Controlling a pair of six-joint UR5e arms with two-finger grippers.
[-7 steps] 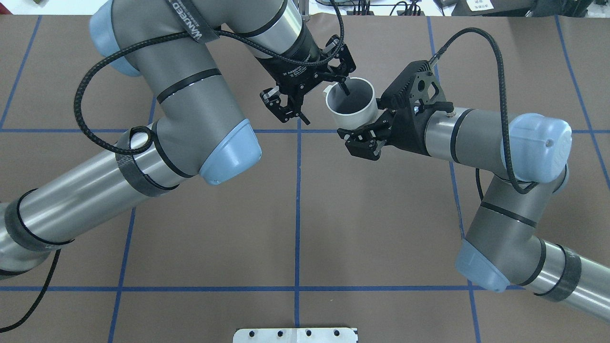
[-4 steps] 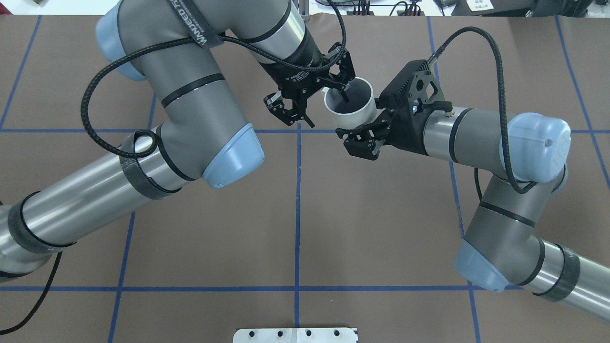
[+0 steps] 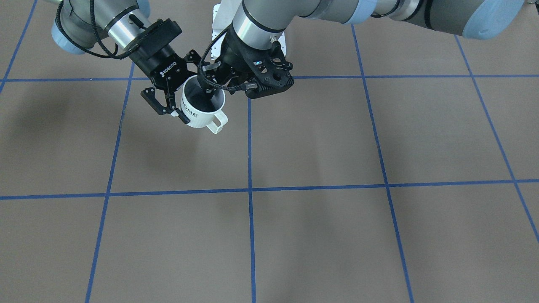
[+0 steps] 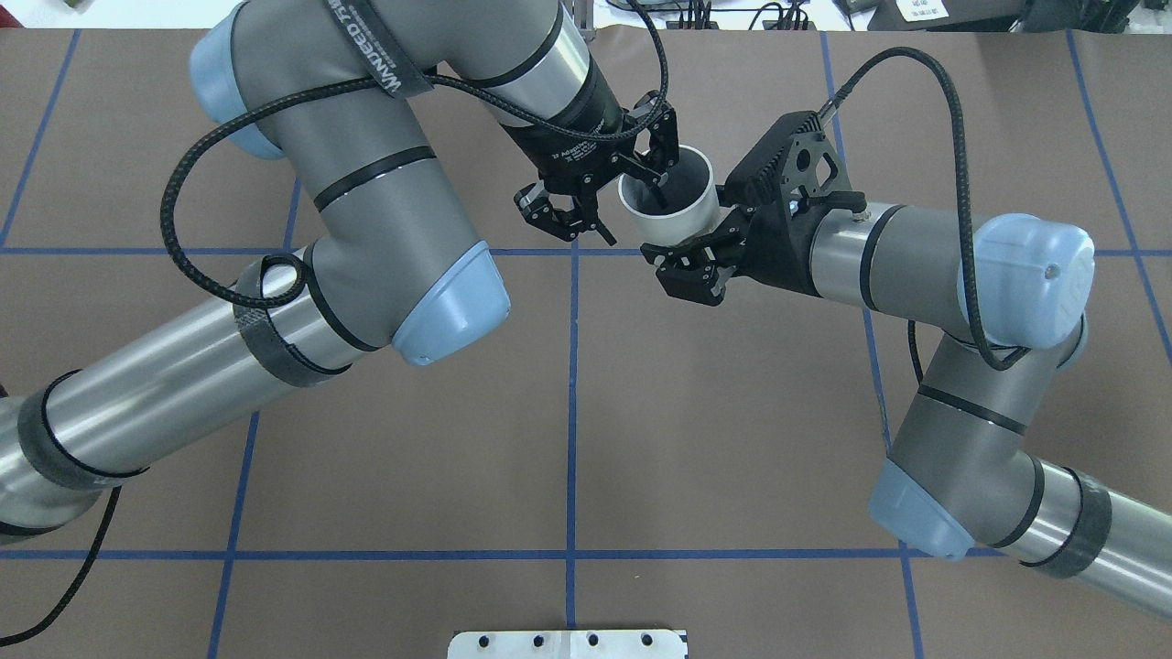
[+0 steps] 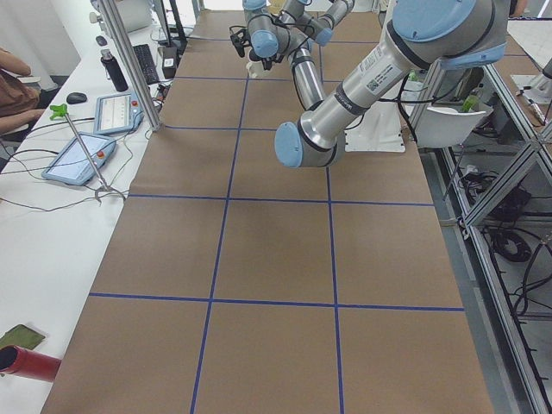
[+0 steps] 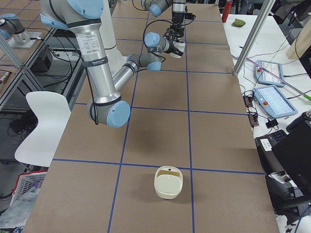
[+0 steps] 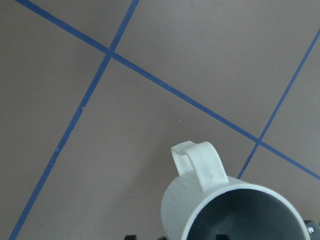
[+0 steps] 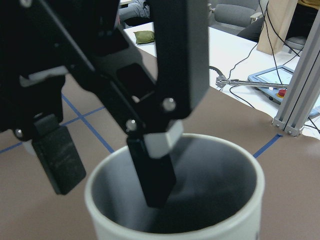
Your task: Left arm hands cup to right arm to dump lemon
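The white cup (image 3: pixel 201 119) with black lettering hangs above the table between both arms. My right gripper (image 3: pixel 191 99), lettered ROBOTIQ, is shut on the cup (image 4: pixel 678 221), its fingers on opposite sides of the wall. My left gripper (image 4: pixel 627 210) is open: one finger sits inside the cup, the other stands clear of the outer wall, as the right wrist view shows around the cup (image 8: pixel 253 200). The left wrist view has the cup (image 7: pixel 196 210) and its squared handle at the bottom. Its inside looks dark; no lemon is visible.
The brown table (image 4: pixel 568 412) with blue tape lines lies below. A cream basket with a handle (image 6: pixel 168 183) stands near the table's right end. Both arms' elbows hang over the middle of the table. Monitors, tablets and cables sit on side benches.
The cup and right gripper have shifted slightly left and away. The left arm has swung a little toward the cup, its finger still inside the rim.
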